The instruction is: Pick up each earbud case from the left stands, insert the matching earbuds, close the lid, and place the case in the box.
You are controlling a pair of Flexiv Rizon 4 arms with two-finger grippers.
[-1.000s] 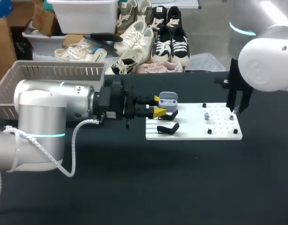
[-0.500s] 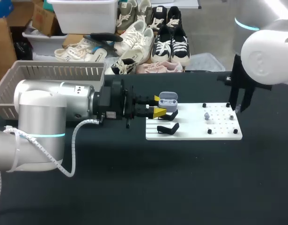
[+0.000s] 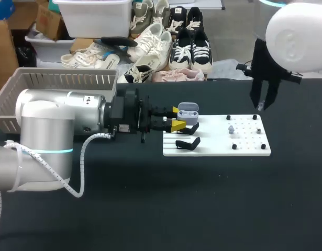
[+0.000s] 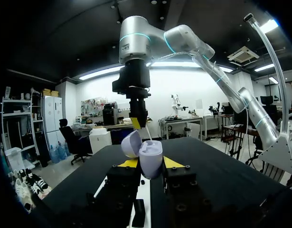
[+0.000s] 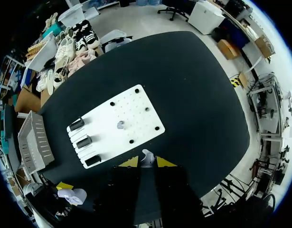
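Note:
My left gripper [image 3: 176, 118] is shut on a lavender earbud case [image 3: 187, 110] with its lid open, held just over the left end of the white board [image 3: 215, 147]. In the left wrist view the case [image 4: 150, 157] sits between the yellow tips of the left gripper [image 4: 150, 164]. My right gripper [image 3: 261, 106] hangs high above the board's far right corner. Seen from the right wrist, the right gripper [image 5: 146, 162] is shut on a small pale earbud [image 5: 146, 156]. One more earbud [image 3: 231, 128] lies on the board [image 5: 136, 118] among the black pegs.
Black stands [image 3: 187, 142] sit at the board's left end [image 5: 84, 141]. A grey slatted basket [image 3: 45, 81] stands at the table's far left behind my left arm. Dark bare tabletop lies in front of the board and to its right.
My right gripper has risen from the board's right side, up and toward the far edge. My left arm and the case have stayed where they were.

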